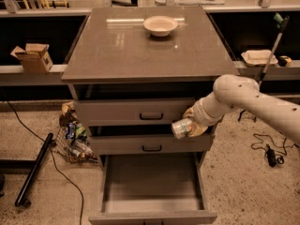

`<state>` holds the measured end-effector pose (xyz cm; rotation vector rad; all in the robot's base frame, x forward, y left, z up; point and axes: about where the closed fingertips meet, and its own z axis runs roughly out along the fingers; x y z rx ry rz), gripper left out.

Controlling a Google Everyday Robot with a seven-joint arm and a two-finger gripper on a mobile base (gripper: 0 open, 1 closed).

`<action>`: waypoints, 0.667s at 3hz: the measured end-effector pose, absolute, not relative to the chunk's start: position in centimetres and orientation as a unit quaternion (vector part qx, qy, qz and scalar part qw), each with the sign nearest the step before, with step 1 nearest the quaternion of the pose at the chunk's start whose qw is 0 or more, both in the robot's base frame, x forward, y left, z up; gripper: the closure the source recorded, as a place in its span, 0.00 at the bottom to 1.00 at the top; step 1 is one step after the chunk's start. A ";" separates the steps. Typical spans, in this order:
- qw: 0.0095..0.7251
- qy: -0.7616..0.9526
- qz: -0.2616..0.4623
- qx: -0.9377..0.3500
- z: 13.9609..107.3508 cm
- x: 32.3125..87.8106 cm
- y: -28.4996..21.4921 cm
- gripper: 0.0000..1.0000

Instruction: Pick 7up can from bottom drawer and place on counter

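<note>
The 7up can is a small silver-white can lying on its side in my gripper. The gripper is shut on the can and holds it in the air in front of the right end of the two upper drawers, well above the bottom drawer. That drawer is pulled out, and its flat grey floor is bare. The counter is the glossy grey-brown slab on top of the cabinet, above and left of the can. My white arm comes in from the right.
A cream bowl sits at the back middle of the counter. The two upper drawers with black handles are slightly ajar. A wire basket of trash and a black pole lie on the floor at left.
</note>
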<state>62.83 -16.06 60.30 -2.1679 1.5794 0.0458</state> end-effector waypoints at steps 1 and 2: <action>0.218 0.568 -0.015 -0.793 64.8 62.9 -15.8 1.00; 0.218 0.568 -0.015 -0.793 64.8 62.9 -15.8 1.00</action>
